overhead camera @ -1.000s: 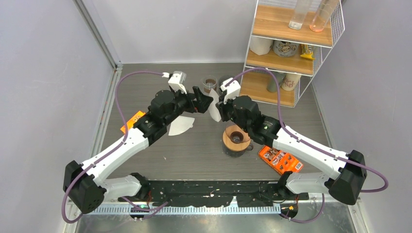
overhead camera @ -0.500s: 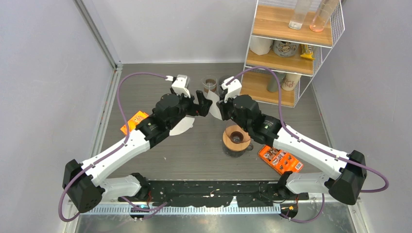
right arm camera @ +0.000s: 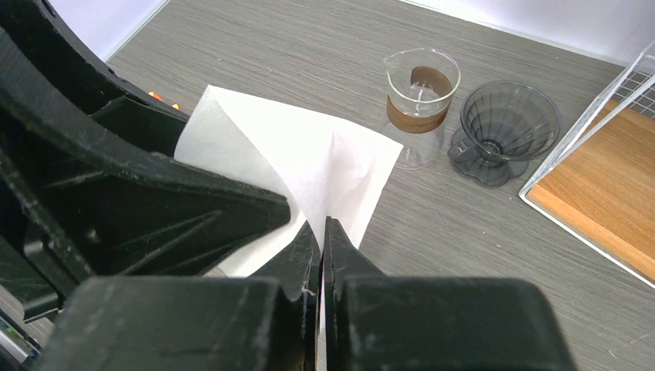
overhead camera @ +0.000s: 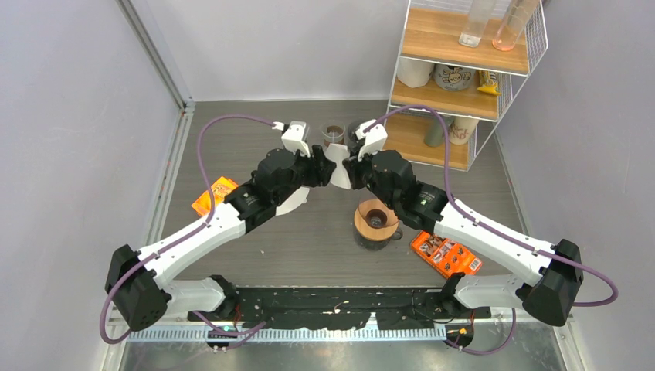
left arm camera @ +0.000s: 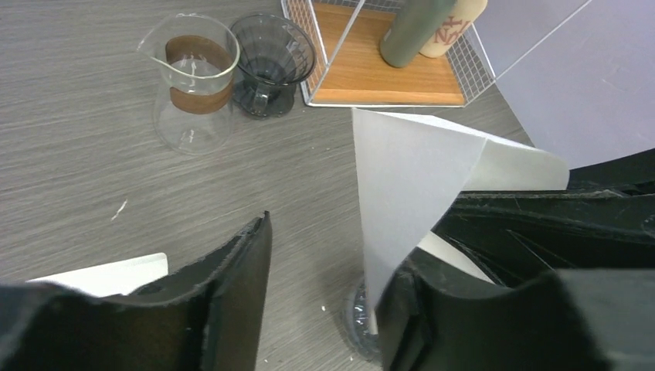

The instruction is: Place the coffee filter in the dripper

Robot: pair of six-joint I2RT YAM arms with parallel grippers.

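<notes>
paper: the coffee filter [right arm camera: 309,166] is light, floppy and easily creased.
right: right fingers [right arm camera: 303,251] clenched on its lower edge.
left: left fingers [left arm camera: 239,270] spread apart, the free flap between them; I would pinch there, gently.

Grey wood-grain tabletop [overhead camera: 309,247]. At the far side there's a glass carafe [left arm camera: 193,81] just beside a dark dripper [left arm camera: 272,58], with a wire rack [overhead camera: 405,143] to their right. A wood-collared pot [overhead camera: 376,224] sits mid-table, with an orange snack pack [overhead camera: 446,256] near it. On the left are another orange packet [overhead camera: 215,192] and a flat paper filter [overhead camera: 292,202].
</notes>
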